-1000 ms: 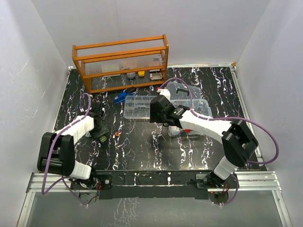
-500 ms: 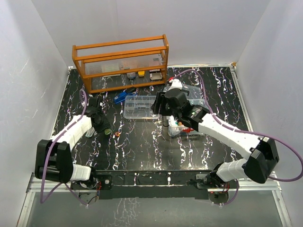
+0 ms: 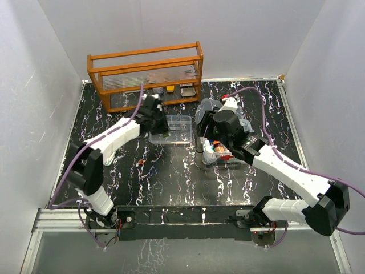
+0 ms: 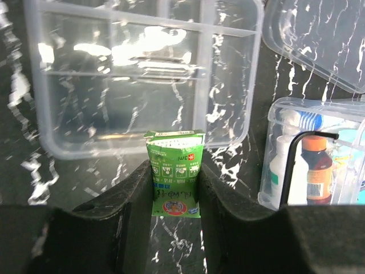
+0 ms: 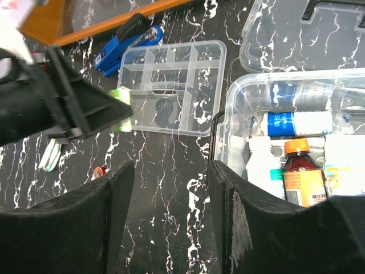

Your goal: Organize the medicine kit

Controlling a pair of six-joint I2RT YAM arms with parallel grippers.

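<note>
The left gripper (image 4: 174, 178) pinches a green sachet (image 4: 173, 153) that could catch the divided tray (image 4: 102, 117)'s near wall if released short, while the right gripper (image 5: 170, 191) gapes empty.

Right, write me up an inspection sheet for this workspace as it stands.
Surface: black tabletop with white veining.
Job's things: medicine kit box open, bottles inside; divided tray out on the table, empty; lid lying flat beyond the box.
Clutter: blue tool beside the orange rack; small round item on the tabletop.
Grippers: left gripper shut on a green sachet at the tray's edge; right gripper open, empty, by the box.
Cables: purple cables loop along both arms.
Surroundings: white walls on three sides.
</note>
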